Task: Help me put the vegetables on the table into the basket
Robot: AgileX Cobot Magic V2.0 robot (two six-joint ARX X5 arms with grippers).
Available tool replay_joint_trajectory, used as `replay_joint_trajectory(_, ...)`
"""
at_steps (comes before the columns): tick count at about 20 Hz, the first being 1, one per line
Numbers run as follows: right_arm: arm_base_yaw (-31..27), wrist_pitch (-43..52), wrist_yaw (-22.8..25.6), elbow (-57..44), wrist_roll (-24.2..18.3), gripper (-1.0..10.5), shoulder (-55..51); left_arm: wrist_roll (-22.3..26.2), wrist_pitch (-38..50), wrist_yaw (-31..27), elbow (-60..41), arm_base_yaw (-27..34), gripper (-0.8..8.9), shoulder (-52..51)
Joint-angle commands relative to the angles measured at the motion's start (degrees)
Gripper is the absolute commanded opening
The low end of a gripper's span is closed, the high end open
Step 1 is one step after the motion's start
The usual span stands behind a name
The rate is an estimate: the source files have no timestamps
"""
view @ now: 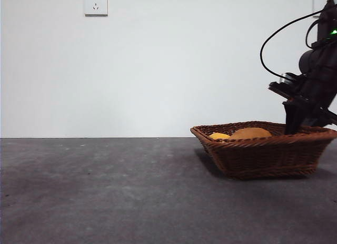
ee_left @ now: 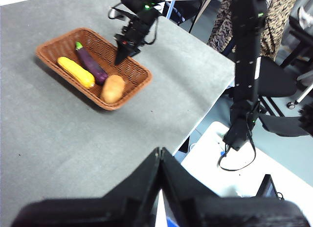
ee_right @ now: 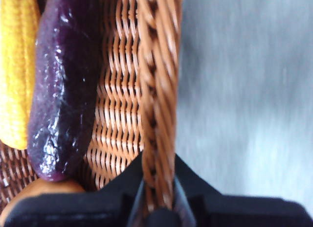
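The brown wicker basket (view: 263, 157) stands on the grey table (view: 105, 191) at the right. In it lie the yellow corn (ee_left: 76, 72), the purple eggplant (ee_left: 90, 64) and the tan potato (ee_left: 113, 88). The corn (view: 219, 135) and potato (view: 251, 132) just show over the near rim. My right gripper (view: 292, 129) is down at the basket's far rim (ee_right: 156, 65), open by a narrow gap, with the rim showing between its jaws. The rim is held, and the eggplant (ee_right: 61, 90) lies beside it. My left gripper (ee_left: 160, 151) hangs shut and empty, high over the table's edge.
The table's edge (ee_left: 205, 104) runs well away from the basket, with a black stand (ee_left: 244, 65) and a chair (ee_left: 279, 90) beyond it. A wall socket (view: 96, 3) sits high on the white wall.
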Motion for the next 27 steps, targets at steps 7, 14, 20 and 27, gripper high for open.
replay_joint_trajectory(7,-0.1,-0.9,1.6,5.1,-2.6,-0.1,4.1,-1.6,0.1,0.0,-0.3,0.0,-0.05,-0.2)
replay_joint_trajectory(14,0.0,0.6,4.3,5.1,1.1,6.2,3.9,0.5,0.1,-1.9,-0.3,0.0,-0.05,-0.2)
replay_joint_trajectory(20,0.0,-3.2,7.1,5.1,2.0,4.6,-7.6,3.1,0.1,-12.4,-0.3,0.0,-0.04,-0.2)
replay_joint_trajectory(27,2.2,-7.4,10.8,5.1,3.1,-0.1,-39.8,6.9,0.1,-20.2,-0.4,0.0,-0.04,1.2)
